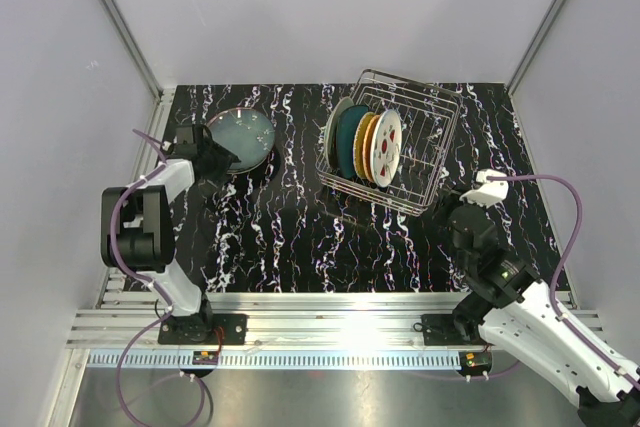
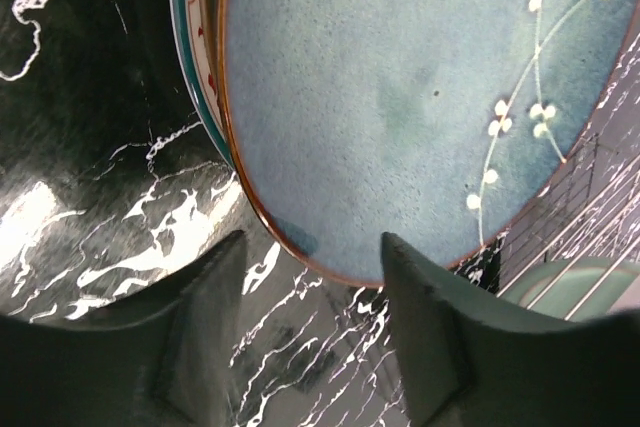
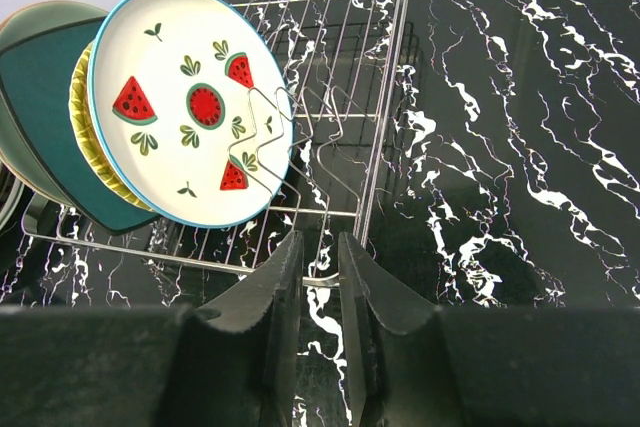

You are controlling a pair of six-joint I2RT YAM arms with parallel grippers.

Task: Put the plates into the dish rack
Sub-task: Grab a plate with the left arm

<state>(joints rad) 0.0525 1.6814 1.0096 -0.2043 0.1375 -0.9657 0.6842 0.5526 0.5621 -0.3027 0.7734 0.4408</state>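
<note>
Near your counter's back edge, the wire dish rack holds upright plates; a mint-green plate lies back-left.

Black-and-white jointed arms, purple cables.

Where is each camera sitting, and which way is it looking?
Top external: above and behind the arms, looking down at the table, both arms, the dish rack and the stack of plates.
Left wrist: on the left arm, looking past its open left gripper at the mint-green plate.
Right wrist: on the right arm, looking past its nearly closed right gripper at the watermelon plate standing in the rack.
Shared: the top and right wrist views both show the rack and the watermelon plate.
</note>
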